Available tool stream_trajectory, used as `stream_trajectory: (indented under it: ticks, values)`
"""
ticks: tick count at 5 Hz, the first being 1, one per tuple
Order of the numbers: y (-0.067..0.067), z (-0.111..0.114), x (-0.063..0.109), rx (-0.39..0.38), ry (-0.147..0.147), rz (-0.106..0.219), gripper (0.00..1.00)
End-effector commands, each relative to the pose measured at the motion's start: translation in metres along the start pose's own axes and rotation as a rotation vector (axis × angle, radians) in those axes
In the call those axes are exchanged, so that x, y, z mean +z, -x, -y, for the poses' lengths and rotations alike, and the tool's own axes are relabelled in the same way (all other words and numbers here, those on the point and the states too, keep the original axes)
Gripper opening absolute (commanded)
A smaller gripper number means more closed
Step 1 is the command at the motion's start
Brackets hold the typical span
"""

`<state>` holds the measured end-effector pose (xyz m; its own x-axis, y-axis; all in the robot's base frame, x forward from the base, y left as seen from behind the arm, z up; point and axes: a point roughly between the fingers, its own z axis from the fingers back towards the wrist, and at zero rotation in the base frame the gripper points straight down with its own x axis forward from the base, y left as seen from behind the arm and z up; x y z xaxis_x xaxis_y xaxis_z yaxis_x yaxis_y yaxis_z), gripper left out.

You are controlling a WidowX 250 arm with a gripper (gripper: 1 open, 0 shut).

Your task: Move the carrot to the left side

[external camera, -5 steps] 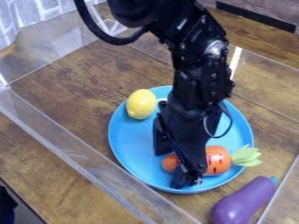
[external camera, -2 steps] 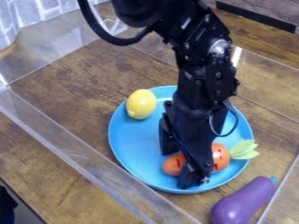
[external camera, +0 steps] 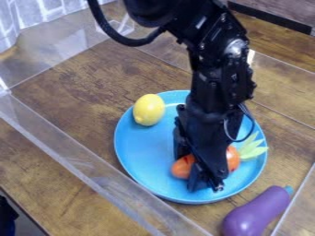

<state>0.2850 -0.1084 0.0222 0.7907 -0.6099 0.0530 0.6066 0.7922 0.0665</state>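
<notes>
The orange carrot (external camera: pixel 230 159) lies on the blue plate (external camera: pixel 138 145), its light green top (external camera: pixel 251 148) pointing right. My black gripper (external camera: pixel 205 170) points straight down over it and is shut on the carrot's body, which shows orange on either side of the fingers (external camera: pixel 185 167). The arm hides the middle of the carrot.
A yellow lemon (external camera: pixel 149 109) sits on the plate's left part. A purple eggplant (external camera: pixel 255 213) lies on the wooden table (external camera: pixel 87 83) at the lower right. A clear plastic wall (external camera: pixel 55 138) runs along the left and front.
The gripper has moved a little to the right and closed on the carrot. The carrot's green top has shifted slightly up and left.
</notes>
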Motion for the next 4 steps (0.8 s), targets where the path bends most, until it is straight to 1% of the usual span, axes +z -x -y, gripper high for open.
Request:
stream_trajectory:
  ticks: [1, 2, 3, 4]
  values:
    - [-0.007, -0.005, 0.024, -0.006, -0.027, 0.026, 0.0]
    - [-0.009, -0.013, 0.04, 0.005, -0.046, 0.02, 0.0]
    - [-0.011, -0.025, 0.062, 0.03, -0.076, 0.004, 0.0]
    - [-0.011, -0.051, 0.092, 0.104, -0.122, -0.012, 0.0]
